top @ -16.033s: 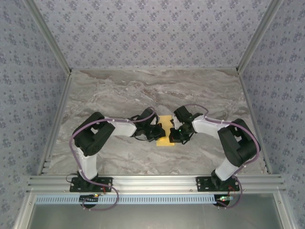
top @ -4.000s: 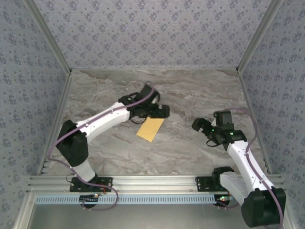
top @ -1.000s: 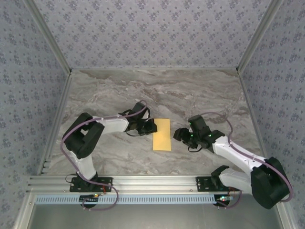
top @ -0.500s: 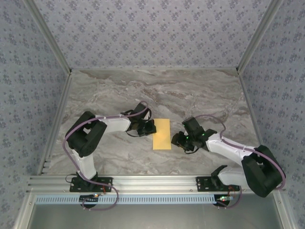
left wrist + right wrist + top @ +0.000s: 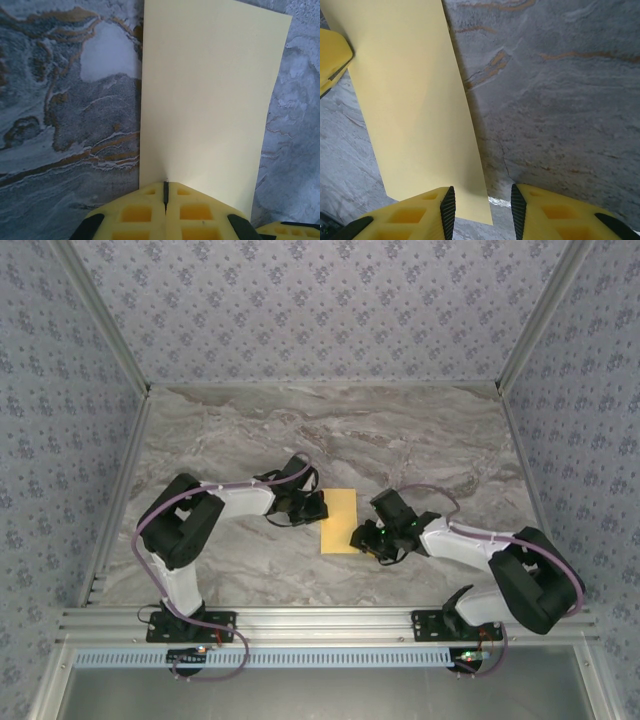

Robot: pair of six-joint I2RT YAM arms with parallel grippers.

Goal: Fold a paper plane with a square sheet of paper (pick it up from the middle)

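Note:
The square sheet of paper (image 5: 339,521) lies flat on the marble table as a narrow yellow rectangle, folded in half. My left gripper (image 5: 318,508) is shut, and its joined fingertips (image 5: 165,186) rest on the middle of the paper's (image 5: 210,100) long left edge. My right gripper (image 5: 362,540) is open at the sheet's near right corner. In the right wrist view the paper's (image 5: 410,110) long edge runs between the jaws of the right gripper (image 5: 480,205), one finger over the sheet and the other over bare marble. No paper plane shape is formed.
The grey marble table (image 5: 420,440) is bordered by metal rails and patterned walls. A finger of the left gripper (image 5: 332,55) shows at the paper's far edge in the right wrist view.
My right gripper has slid left up to the paper's near right corner and its jaws have narrowed. The left gripper and the paper have stayed put.

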